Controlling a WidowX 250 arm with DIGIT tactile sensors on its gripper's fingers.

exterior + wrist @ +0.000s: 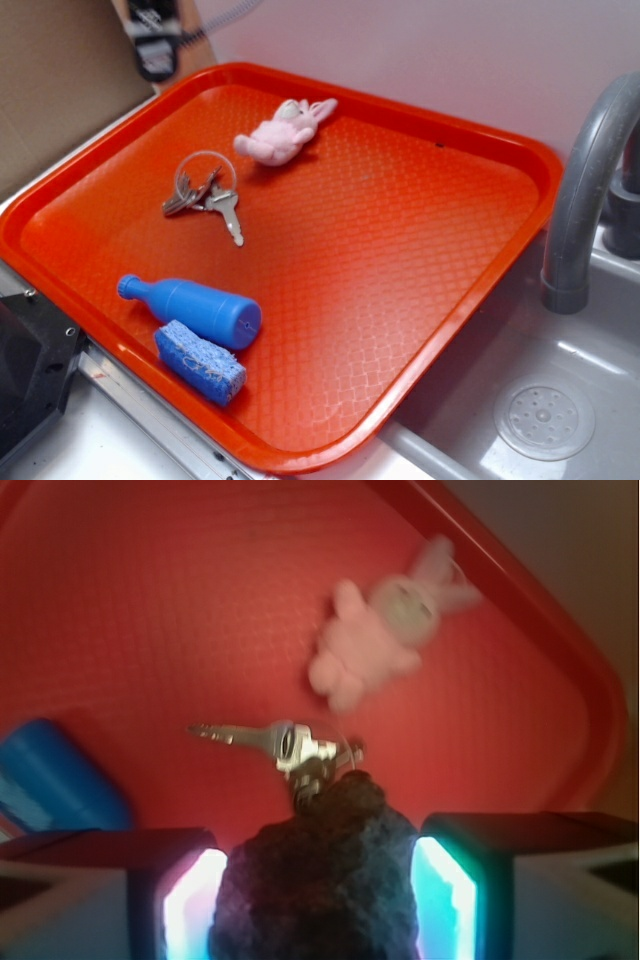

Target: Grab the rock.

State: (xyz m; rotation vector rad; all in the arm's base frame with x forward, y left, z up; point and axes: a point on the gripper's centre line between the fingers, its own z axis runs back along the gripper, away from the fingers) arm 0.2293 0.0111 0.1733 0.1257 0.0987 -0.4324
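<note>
From the outside view, an orange tray [470, 200] sits next to a grey sink [560, 390] with a bent tap [585, 190]. On the tray there is a pink bunny [283, 131] near the far edge. A bunch of keys [205, 195] lies a little closer. A blue bottle [192, 309] lies on its side by the near edge, and a blue sponge [199, 360] touches it. No rock shows on the tray here. The robot's gripper [157, 40] is only partly in the picture, high up at the top left, above the tray's far corner. From here I cannot tell what it holds.

From the wrist view, the rock [315, 875] is right between the two fingers [450, 890]. It is dark and bumpy and fills the gap from one pad to the other. The jaws are partly closed and pinch the rock on both sides. Below, the keys, the bunny and a bit of the blue bottle look small and blurry. So I think the rock is up in the air, off the tray.

I think the grab is done, or almost done. The next move just needs a steady squeeze and a slow, gentle motion. The rock is rough and lumpy, so it could slip or twist if the grip gets loose.
</note>
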